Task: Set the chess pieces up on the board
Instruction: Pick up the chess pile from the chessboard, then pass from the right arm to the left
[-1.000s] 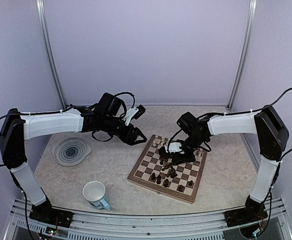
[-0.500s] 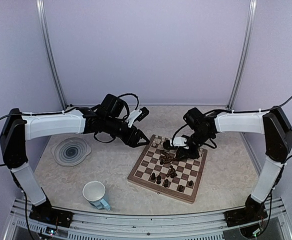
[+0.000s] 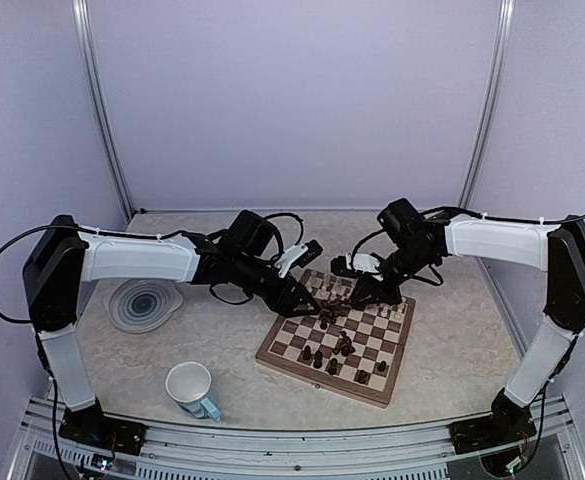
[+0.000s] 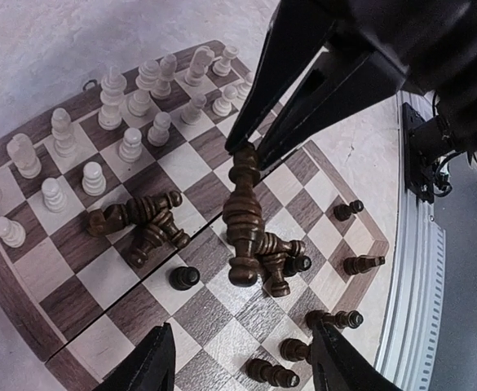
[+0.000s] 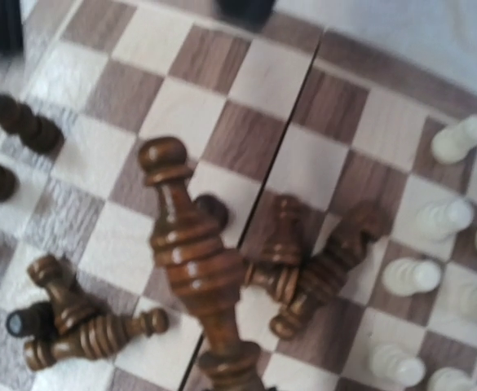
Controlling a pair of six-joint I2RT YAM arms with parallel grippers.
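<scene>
The board [image 3: 321,380] lies right of centre on the table. Cream-white pieces [image 4: 99,155] stand in two rows at its far side; they also show in the right wrist view [image 5: 434,244]. Dark pieces lie tipped in heaps [image 4: 144,224] mid-board [image 5: 311,261], and others stand or lie near the near edge [image 4: 336,319]. My right gripper [image 3: 357,290] [image 4: 242,151] is shut on a tall dark piece [image 4: 242,216] [image 5: 193,261], held above the board's middle. My left gripper [image 3: 307,300] [image 4: 242,342] is open and empty, hovering over the board close to the held piece.
A round grey swirl plate [image 3: 144,300] sits at the left. A white mug [image 3: 190,388] stands at the front left. Both grippers are close together over the board's far half.
My left arm has swung right, from off the board to over its far-left part. My right gripper has risen from the board and drawn back a little with the dark piece.
</scene>
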